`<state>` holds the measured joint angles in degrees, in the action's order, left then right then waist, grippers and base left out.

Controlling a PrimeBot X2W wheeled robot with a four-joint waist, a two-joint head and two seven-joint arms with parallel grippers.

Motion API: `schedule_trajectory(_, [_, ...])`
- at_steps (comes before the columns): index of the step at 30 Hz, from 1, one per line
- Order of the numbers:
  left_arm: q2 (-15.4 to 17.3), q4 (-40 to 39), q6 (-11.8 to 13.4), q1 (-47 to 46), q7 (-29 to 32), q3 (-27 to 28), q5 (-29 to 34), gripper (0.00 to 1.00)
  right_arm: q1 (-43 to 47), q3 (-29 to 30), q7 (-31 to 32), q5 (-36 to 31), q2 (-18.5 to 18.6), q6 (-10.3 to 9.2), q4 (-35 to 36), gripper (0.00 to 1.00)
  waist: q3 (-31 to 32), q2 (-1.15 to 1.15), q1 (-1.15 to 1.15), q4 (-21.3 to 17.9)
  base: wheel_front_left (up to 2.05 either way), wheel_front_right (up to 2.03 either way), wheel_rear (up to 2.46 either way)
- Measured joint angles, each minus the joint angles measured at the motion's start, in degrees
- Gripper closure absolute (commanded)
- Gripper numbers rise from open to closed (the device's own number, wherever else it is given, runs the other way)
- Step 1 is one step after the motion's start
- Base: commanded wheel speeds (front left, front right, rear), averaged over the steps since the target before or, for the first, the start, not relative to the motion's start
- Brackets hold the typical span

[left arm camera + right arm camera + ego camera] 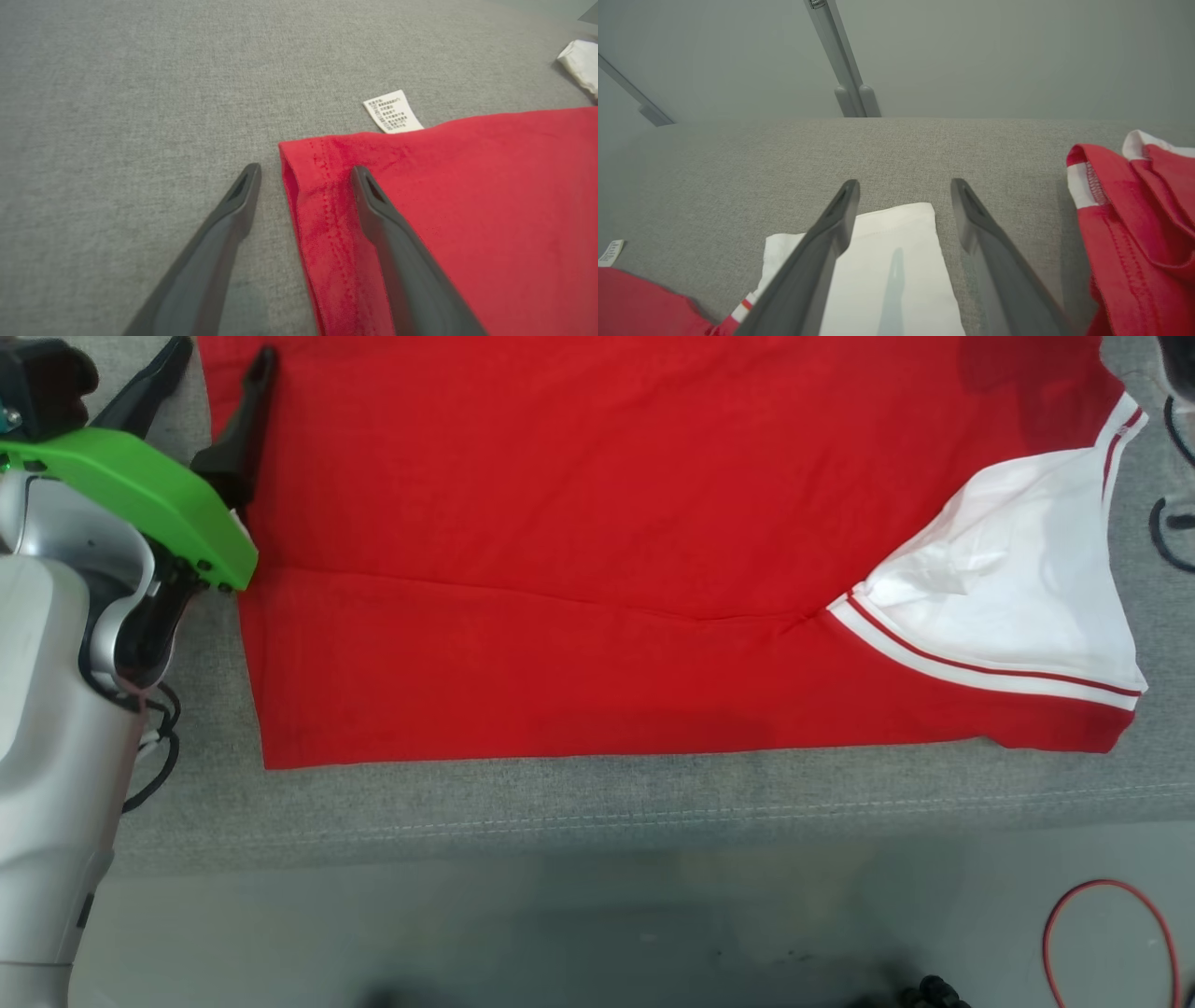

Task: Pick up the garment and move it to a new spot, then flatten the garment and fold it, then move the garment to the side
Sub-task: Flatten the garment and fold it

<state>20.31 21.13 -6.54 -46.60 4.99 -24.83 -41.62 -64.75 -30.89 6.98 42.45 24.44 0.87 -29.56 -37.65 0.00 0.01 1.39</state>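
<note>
You've got L gripper [306, 172] wide open at left hem of the garment [607, 523], one finger over red cloth, other just off it. Garment lies flat on grey pad [560, 803]. R gripper [903, 186] is wide open too, holding nothing, over garment's white sleeve [896, 228].

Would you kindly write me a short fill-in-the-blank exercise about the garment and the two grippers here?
1. The garment lying on the grey cloth surface is mostly ____ in colour.
2. The left gripper, astride the garment's hem, has its jaws ____.
3. The right gripper hovers over a ____ sleeve.
Missing words: red; open; white.
</note>
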Motion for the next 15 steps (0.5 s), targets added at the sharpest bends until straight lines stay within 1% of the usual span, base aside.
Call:
schedule_trajectory(5, [-1.43, -0.29, -0.01, -2.11, -0.57, -1.12, 0.0, 0.0, -3.19, -0.04, 1.79, -0.34, 0.42, -0.04, -2.21, 0.0, -1.39, 0.0, 0.0, 0.76, 0.0, 0.0, 0.0])
schedule_trajectory(8, [-1.56, -0.01, -0.18, -2.52, -1.1, -1.35, 0.03, 0.0, -4.26, -0.23, 3.01, -0.33, -0.02, 0.02, -3.72, 0.0, -2.01, 0.0, 0.0, 1.45, 0.0, 0.0, 0.0])
schedule_trajectory(9, [-1.53, 0.15, -0.53, -2.54, -1.51, -1.36, 0.04, 0.08, -4.43, -0.51, 3.16, -0.33, -0.43, 0.04, -4.25, 0.0, -2.18, 0.0, 0.0, 1.65, 0.0, 0.0, 0.0])
schedule_trajectory(10, [-1.53, 0.21, -0.55, -2.58, -1.82, -1.41, 0.04, 0.21, -4.48, -0.74, 3.18, -0.33, -0.91, 0.05, -4.75, 0.0, -2.33, 0.0, 0.0, 1.82, 0.0, 0.0, 0.0])
schedule_trajectory(11, [-1.54, 0.24, -0.57, -2.65, -2.09, -1.46, 0.04, 0.37, -4.52, -0.94, 3.28, -0.32, -1.4, 0.08, -5.25, 0.0, -2.46, 0.0, 0.0, 1.97, 0.0, 0.0, 0.0])
schedule_trajectory(12, [-1.54, 0.29, -0.57, -2.7, -2.13, -1.53, 0.04, 0.51, -4.63, -1.01, 3.75, -0.31, -1.83, 0.03, -5.88, 0.0, -2.54, 0.0, 0.0, 2.11, 0.0, 0.0, 0.0])
schedule_trajectory(14, [-1.52, 0.47, -0.57, -2.72, -2.63, -1.6, 0.04, 0.53, -4.98, -1.29, 4.63, -0.33, -2.13, -0.14, -7.21, 0.0, -2.65, 0.0, 0.0, 2.34, 0.0, 0.0, 0.0])
schedule_trajectory(15, [-1.46, 0.55, -0.57, -2.72, -2.76, -1.63, 0.04, 0.55, -5.25, -1.25, 4.68, -0.33, -2.12, -0.57, -7.81, 0.0, -2.68, 0.0, 0.0, 2.44, 0.0, 0.0, 0.0])
